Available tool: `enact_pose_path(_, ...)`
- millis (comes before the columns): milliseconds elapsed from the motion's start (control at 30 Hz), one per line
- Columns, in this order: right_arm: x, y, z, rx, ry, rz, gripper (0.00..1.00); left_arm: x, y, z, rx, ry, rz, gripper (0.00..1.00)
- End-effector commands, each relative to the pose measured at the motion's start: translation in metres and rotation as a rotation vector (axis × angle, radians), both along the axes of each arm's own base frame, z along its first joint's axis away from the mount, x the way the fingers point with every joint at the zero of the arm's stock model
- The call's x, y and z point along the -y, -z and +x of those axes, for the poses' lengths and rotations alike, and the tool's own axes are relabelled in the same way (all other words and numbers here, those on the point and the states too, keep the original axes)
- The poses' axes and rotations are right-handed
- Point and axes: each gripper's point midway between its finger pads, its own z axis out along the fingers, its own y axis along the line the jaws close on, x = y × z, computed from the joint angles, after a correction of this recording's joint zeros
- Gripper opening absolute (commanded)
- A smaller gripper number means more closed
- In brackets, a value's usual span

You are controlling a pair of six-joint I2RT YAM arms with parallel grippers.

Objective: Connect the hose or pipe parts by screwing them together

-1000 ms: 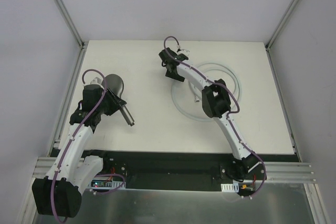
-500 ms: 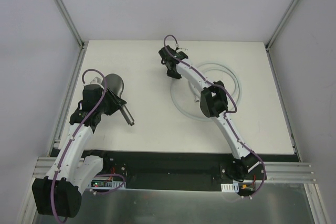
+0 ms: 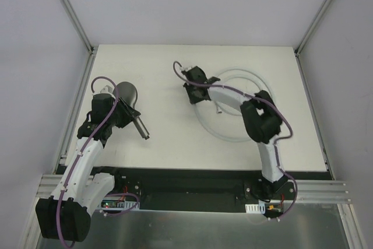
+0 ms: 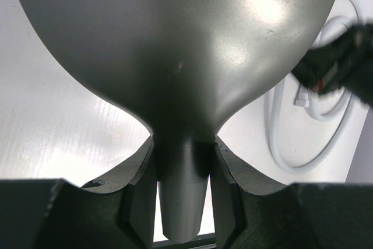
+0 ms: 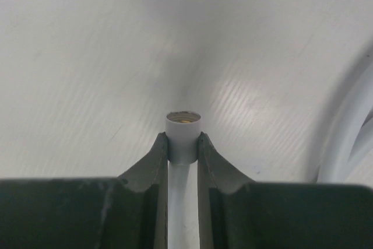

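Moved since a second ago: my right arm has swung its elbow out to the right and its fingers have drawn in on the end of the hose; the left arm and its load sit as they were.
Table layout: the table carries only the hose, looped flat on the right half, and the shower head is held above the left half.
Done so far: each part is in a grip, so I judge the pick-up stage about finished.
Left to do: bringing the two ends together, lining them up, and all of the screwing; nothing is threaded yet.
Right arm: reaches up from its base at the near edge, elbow bent out to the right, forearm running left across the coil, wrist near the table's middle.
Left arm: leans up the left side, wrist turned so the shower head's round face lies to the far side and its handle points near and toward the centre.
Right fingers: nearly closed, one touching each side of the hose's end fitting, whose open mouth is tipped toward the wrist camera.
Left fingers: set narrow, clamped on the handle's neck just below where it flares into the head.
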Motion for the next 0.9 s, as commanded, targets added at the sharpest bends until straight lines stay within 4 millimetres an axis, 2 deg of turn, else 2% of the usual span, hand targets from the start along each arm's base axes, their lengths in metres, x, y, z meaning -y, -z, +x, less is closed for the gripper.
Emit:
enact_pose_path(0, -0.028, -0.082, -0.055, 0.375, -0.488, 0.268, 0.01, 0.005, -0.053, 0.019, 0.161, 0.005, -0.053, 0.00)
enact_pose_path(33, -0.025, -0.116, -0.064, 0.483, -0.527, 0.316, 0.01, 0.009, -0.057, 0.019, 0.168, 0.017, -0.069, 0.00)
enact_pose_path(67, -0.026, -0.126, -0.071, 0.573, -0.593, 0.345, 0.01, 0.012, -0.062, 0.020, 0.178, 0.030, -0.087, 0.00)
enact_pose_path(133, -0.014, -0.123, -0.095, 0.592, -0.658, 0.351, 0.01, 0.022, -0.077, 0.024, 0.235, 0.083, -0.126, 0.00)
enact_pose_path(233, -0.011, -0.119, -0.125, 0.592, -0.773, 0.352, 0.01, 0.031, -0.097, 0.031, 0.319, 0.121, -0.167, 0.00)
enact_pose_path(300, -0.013, -0.121, -0.141, 0.635, -0.836, 0.342, 0.01, 0.041, -0.114, 0.032, 0.392, 0.185, -0.209, 0.00)
enact_pose_path(400, -0.016, -0.133, -0.161, 0.691, -0.885, 0.343, 0.01, 0.053, -0.126, 0.029, 0.443, 0.241, -0.288, 0.00)
enact_pose_path(433, -0.015, -0.140, -0.163, 0.716, -0.883, 0.332, 0.01, 0.057, -0.143, 0.030, 0.531, 0.266, -0.307, 0.00)
enact_pose_path(500, -0.020, -0.143, -0.173, 0.751, -0.907, 0.315, 0.01, 0.064, -0.149, 0.025, 0.561, 0.293, -0.384, 0.00)
enact_pose_path(533, -0.019, -0.146, -0.173, 0.782, -0.901, 0.293, 0.01, 0.065, -0.161, 0.026, 0.617, 0.306, -0.399, 0.00)
enact_pose_path(600, -0.026, -0.153, -0.180, 0.821, -0.904, 0.296, 0.01, 0.067, -0.163, 0.027, 0.622, 0.303, -0.446, 0.00)
enact_pose_path(767, -0.039, -0.171, -0.187, 0.903, -0.883, 0.302, 0.01, 0.064, -0.178, 0.022, 0.796, 0.304, -0.461, 0.00)
enact_pose_path(867, -0.048, -0.181, -0.192, 0.941, -0.867, 0.321, 0.01, 0.063, -0.176, 0.020, 0.843, 0.299, -0.479, 0.00)
